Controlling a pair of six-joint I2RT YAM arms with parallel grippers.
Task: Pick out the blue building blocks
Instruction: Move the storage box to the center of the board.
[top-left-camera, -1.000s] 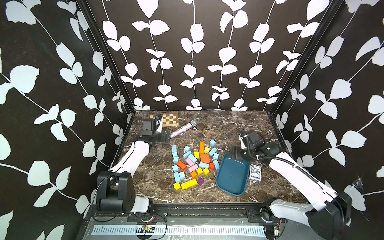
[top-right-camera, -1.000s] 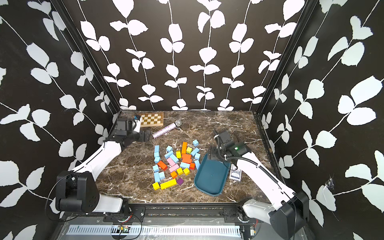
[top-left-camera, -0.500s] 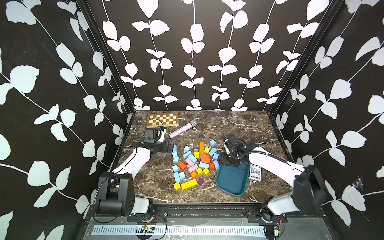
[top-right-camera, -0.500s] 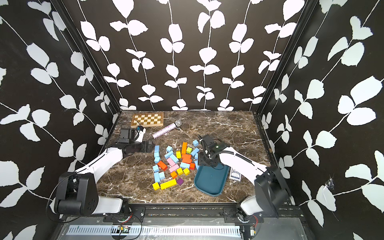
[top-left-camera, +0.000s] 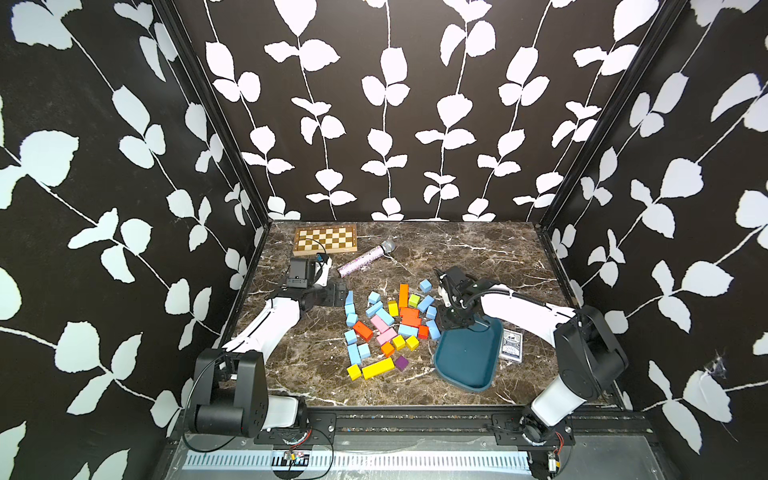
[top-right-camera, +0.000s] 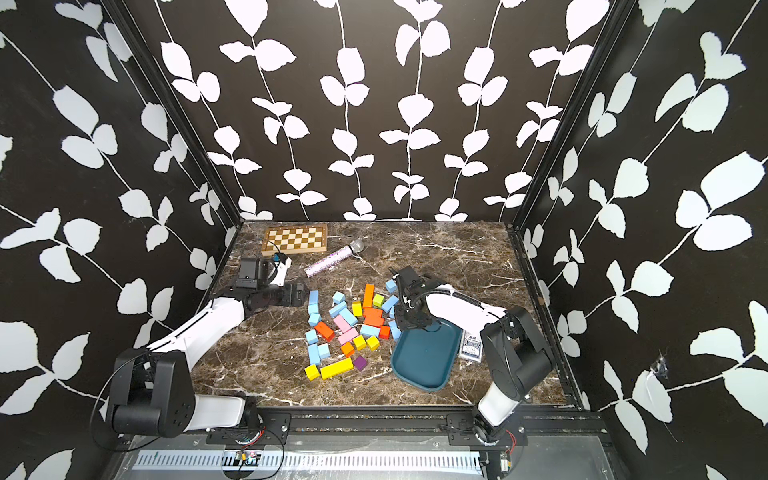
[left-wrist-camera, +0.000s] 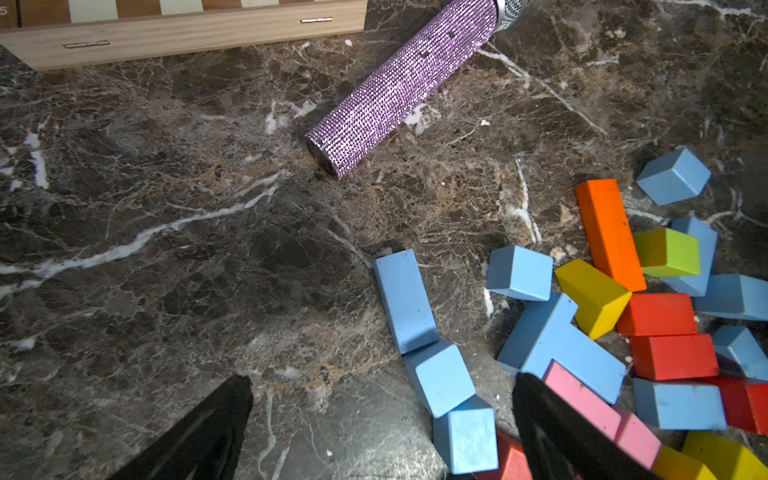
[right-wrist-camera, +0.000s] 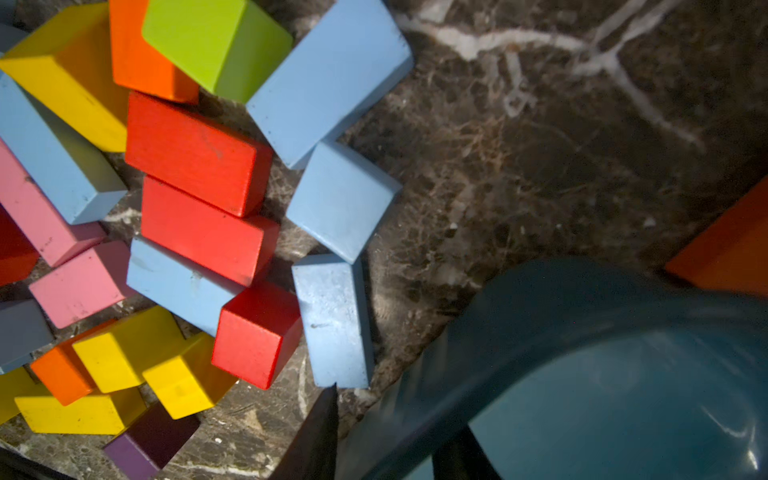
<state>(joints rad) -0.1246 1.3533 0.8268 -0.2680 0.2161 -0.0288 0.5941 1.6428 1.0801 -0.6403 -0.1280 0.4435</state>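
Several blue building blocks (top-left-camera: 349, 299) (top-right-camera: 313, 298) lie mixed with other colours in a pile at mid-table. My left gripper (top-left-camera: 336, 293) (left-wrist-camera: 382, 379) hovers low at the pile's left edge. It is open, with two blue cubes (left-wrist-camera: 440, 374) on the marble between its fingers, untouched. A blue bar (left-wrist-camera: 405, 299) lies just beyond them. My right gripper (top-left-camera: 455, 322) (right-wrist-camera: 395, 415) is closing on the far-left rim of the dark teal tray (top-left-camera: 469, 357) (right-wrist-camera: 623, 374), one finger outside and one inside. A blue bar (right-wrist-camera: 334, 320) lies right by the outer finger.
Red, orange, pink, yellow, green and purple blocks share the pile, with a long yellow bar (top-left-camera: 377, 368) at its front. A chessboard (top-left-camera: 325, 240) and a glittery purple microphone (top-left-camera: 365, 257) lie at the back left. A card deck (top-left-camera: 511, 345) sits right of the tray.
The right gripper came in from the right to the tray's far-left rim and its jaws narrowed around it. The left gripper moved forward from the chessboard to the pile's left edge, staying open.
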